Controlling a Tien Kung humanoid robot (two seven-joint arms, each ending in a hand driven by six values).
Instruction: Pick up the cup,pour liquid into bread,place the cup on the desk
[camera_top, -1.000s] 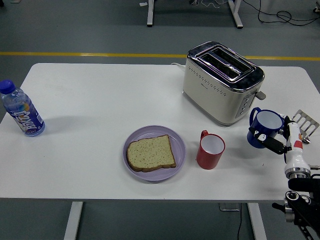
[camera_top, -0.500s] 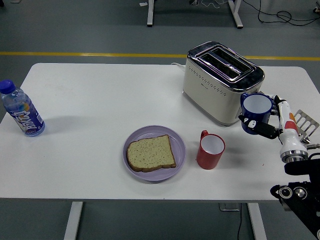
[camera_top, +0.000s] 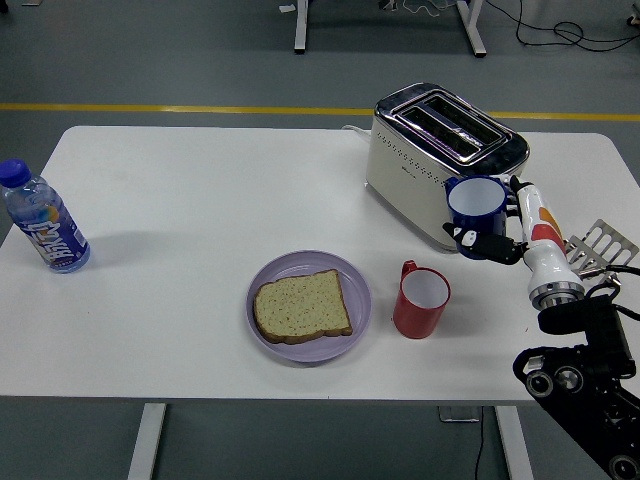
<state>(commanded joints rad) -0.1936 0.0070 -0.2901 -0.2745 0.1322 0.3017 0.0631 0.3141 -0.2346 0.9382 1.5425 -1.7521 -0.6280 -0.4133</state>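
Observation:
A blue cup (camera_top: 476, 210) with a white inside hangs upright above the table, in front of the toaster's right end. My right hand (camera_top: 500, 232) is shut on it, black fingers wrapped around its lower side. A slice of bread (camera_top: 302, 305) lies on a lilac plate (camera_top: 355, 280) near the table's front middle, well to the left of the cup. A red cup (camera_top: 420, 300) stands between the plate and my right hand. The left arm does not show.
A cream and chrome toaster (camera_top: 440, 160) stands at the back right, just behind the blue cup. A blue water bottle (camera_top: 42, 220) stands at the far left edge. A metal spatula-like tool (camera_top: 600, 243) lies by the right edge.
My right hand has lifted the blue cup and carried it left, from near the right edge to in front of the toaster. Nothing else has moved.

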